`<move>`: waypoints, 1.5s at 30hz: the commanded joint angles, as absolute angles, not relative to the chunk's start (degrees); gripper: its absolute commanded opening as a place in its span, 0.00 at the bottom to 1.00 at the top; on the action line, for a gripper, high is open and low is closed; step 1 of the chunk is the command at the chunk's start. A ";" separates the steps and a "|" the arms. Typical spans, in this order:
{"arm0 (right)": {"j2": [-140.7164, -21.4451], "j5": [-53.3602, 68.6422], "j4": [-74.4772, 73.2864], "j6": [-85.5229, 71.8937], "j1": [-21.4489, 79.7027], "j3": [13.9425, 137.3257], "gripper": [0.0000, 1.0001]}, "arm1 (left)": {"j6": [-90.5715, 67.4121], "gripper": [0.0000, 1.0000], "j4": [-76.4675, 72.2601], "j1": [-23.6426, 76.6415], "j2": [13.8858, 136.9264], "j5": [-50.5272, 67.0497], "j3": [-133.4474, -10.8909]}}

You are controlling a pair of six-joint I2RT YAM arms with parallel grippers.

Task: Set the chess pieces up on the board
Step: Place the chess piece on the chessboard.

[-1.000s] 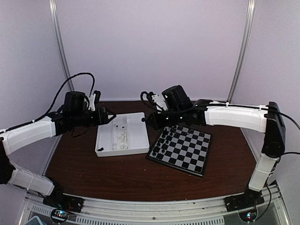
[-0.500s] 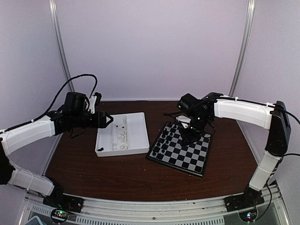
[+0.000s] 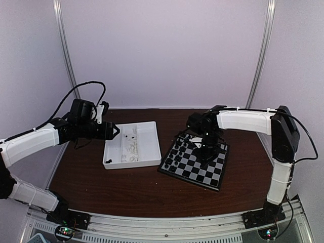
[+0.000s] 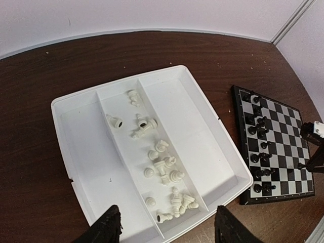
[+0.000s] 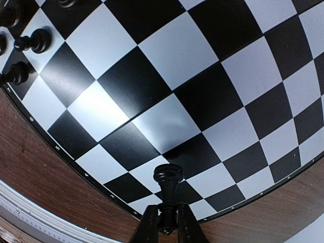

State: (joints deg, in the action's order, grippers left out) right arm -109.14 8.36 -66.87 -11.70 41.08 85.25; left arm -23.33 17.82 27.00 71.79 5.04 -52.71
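My right claw is pinched narrow on one black chessman, low in the centre of the right wrist view. Its wider end, which I take for the base, is turned away from my fingers toward the board that fills the rest of the frame. It hangs over the squares near the rim at the lower edge, and I cannot tell whether it touches them. I judge it to be very light, hard and smooth, so it could swivel or slip between my pads. The narrow upper part where I hold it seems the right place, since that leaves the base free to meet a square flat. It is too stiff to crush but easy to tip, and the other black pieces, lined along the board's left side at the right of the left wrist view, would topple at a brush. My left claw stands wide and holds nothing, at the bottom of that view above the white tray on the brown tabletop. The white pieces lie mostly on their sides in the middle compartment. I would take a lone one across its stem from above, not one from the lower cluster.
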 commanded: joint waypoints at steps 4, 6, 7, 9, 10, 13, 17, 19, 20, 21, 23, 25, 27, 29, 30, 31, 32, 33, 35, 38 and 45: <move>-110.49 6.46 -66.02 -10.81 41.04 85.40 0.20 | -22.17 0.64 17.62 26.89 73.37 4.43 -55.22; -110.44 6.33 -65.72 -10.74 41.02 85.44 0.21 | -22.15 0.64 17.42 26.89 73.61 4.40 -55.15; -110.59 6.24 -65.66 -10.68 41.04 85.52 0.21 | -22.15 0.64 17.27 26.89 73.69 4.45 -55.11; -110.88 6.14 -65.64 -10.59 41.04 85.67 0.21 | -22.16 0.64 17.24 26.89 73.90 4.68 -55.19; -110.80 5.95 -65.64 -10.59 41.04 85.67 0.23 | -22.20 0.64 17.25 26.89 73.99 4.78 -55.19; -109.35 5.05 -65.29 -10.59 41.04 85.18 0.33 | -22.15 0.64 17.45 26.89 73.92 4.86 -55.20; -105.56 5.30 -62.95 -10.11 41.24 82.64 0.40 | -22.07 0.64 17.43 26.89 73.57 4.70 -54.98; -102.90 5.79 -60.27 -10.02 42.07 80.18 0.45 | -22.06 0.65 16.99 26.89 73.60 5.01 -54.70; -101.41 5.77 -58.14 -10.10 42.67 78.94 0.53 | -22.25 0.65 16.64 26.89 73.66 5.13 -54.61; -100.06 5.43 -56.64 -10.38 43.23 77.71 0.56 | -22.42 0.65 16.26 26.89 73.77 5.65 -54.46; -98.24 4.09 -53.96 -11.44 43.78 75.89 0.57 | -23.07 0.65 15.48 26.89 74.20 6.70 -54.12; -97.19 2.49 -51.98 -12.80 43.84 74.61 0.53 | -23.60 0.65 14.84 26.89 74.60 7.22 -53.92; -96.71 1.71 -50.56 -14.14 43.86 73.66 0.46 | -24.40 0.65 14.61 26.89 74.09 6.82 -53.54; -96.24 1.90 -48.97 -15.43 43.84 72.41 0.44 | -24.89 0.65 13.23 26.89 72.63 5.97 -52.24; -96.12 2.07 -48.40 -15.65 43.81 71.98 0.43 | -24.95 0.65 12.25 26.89 71.67 5.57 -51.46; -96.31 2.10 -48.19 -15.65 43.80 71.76 0.43 | -24.96 0.66 11.69 26.89 70.86 5.07 -50.89; -96.69 2.11 -48.19 -15.64 43.84 71.72 0.43 | -24.88 0.66 11.50 26.89 70.04 4.64 -50.50; -97.21 1.91 -48.39 -15.60 43.86 71.84 0.41 | -24.69 0.66 11.45 26.89 69.37 4.24 -50.27; -98.03 1.60 -48.58 -15.56 43.85 71.85 0.39 | -24.28 0.66 11.61 26.89 68.44 3.69 -50.02; -98.88 0.96 -48.51 -15.47 43.86 71.68 0.37 | -23.77 0.66 12.36 26.89 67.82 3.03 -50.09; -100.51 0.70 -48.59 -15.55 43.86 71.33 0.31 | -23.82 0.66 12.39 26.89 67.87 2.64 -50.09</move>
